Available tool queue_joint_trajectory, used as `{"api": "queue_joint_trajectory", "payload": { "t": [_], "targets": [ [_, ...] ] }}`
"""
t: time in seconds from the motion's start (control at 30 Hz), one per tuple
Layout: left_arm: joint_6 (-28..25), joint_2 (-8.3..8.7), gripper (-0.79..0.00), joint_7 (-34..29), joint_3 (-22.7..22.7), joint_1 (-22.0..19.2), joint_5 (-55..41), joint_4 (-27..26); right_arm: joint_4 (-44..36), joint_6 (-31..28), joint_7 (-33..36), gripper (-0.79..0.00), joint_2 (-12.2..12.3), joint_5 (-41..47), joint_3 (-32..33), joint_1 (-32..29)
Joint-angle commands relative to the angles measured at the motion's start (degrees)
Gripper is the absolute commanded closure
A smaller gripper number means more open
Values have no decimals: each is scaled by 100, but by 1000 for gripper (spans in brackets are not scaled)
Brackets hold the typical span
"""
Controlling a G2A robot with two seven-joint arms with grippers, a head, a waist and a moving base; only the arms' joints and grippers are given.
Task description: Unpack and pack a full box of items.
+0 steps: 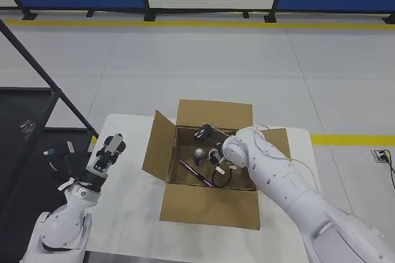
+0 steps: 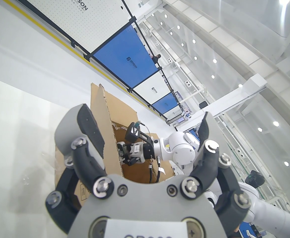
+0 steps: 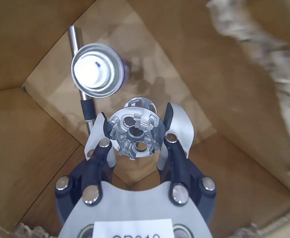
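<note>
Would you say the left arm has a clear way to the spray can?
Probably not: the raised box flap stands between the left gripper and the spray can, with the right gripper close by.

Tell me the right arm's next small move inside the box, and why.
Probably lift straight up. The right gripper appears closed on the metal wheel, both pads at its rim, down inside the box. A spray can stands close beside it, so a sideways pull might knock it.

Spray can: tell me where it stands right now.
In the right wrist view the spray can stands upright inside the cardboard box, beside a metal rod, just beyond the toothed metal part in the right end effector.
</note>
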Motion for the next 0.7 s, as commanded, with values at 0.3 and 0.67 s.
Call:
{"api": "queue_joint_trajectory", "payload": {
  "t": [0.3, 0.67],
  "targets": [
    [0, 0, -785, 0, 0, 0, 0, 0, -5258, 1466, 1748, 0, 1540, -2238, 3291, -2740],
    [0, 0, -785, 0, 0, 0, 0, 0, -6113, 1609, 1361, 0, 1837, -2263, 5295, -4632]
  ]
}}
